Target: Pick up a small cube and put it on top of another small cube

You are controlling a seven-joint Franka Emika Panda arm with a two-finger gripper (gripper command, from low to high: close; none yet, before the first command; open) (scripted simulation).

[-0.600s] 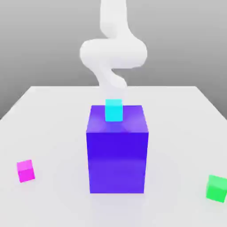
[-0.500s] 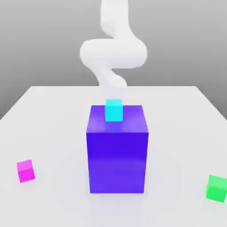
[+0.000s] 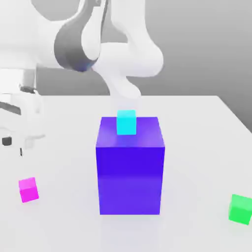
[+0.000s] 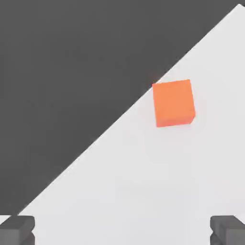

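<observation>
1. Desk (image 3: pixel 197 172): pale, carries the blocks.
2. Robot arm (image 3: pixel 49 44): white with grey, reaches in at the exterior view's left.
3. Blue block (image 3: pixel 130 179): upright, mid-desk; by far the biggest block.
4. Hand (image 3: pixel 14 146): raised over the desk at the exterior view's left; fingers spread wide, grasping nothing.
5. Small cubes: green cube (image 3: pixel 240 209) on desk, exterior view's right; cyan cube (image 3: pixel 126 122) atop blue block; magenta cube (image 3: pixel 28 190) on desk, exterior view's left, apart from blue block. Hand view: orange cube (image 4: pixel 173 103) near desk edge.
</observation>
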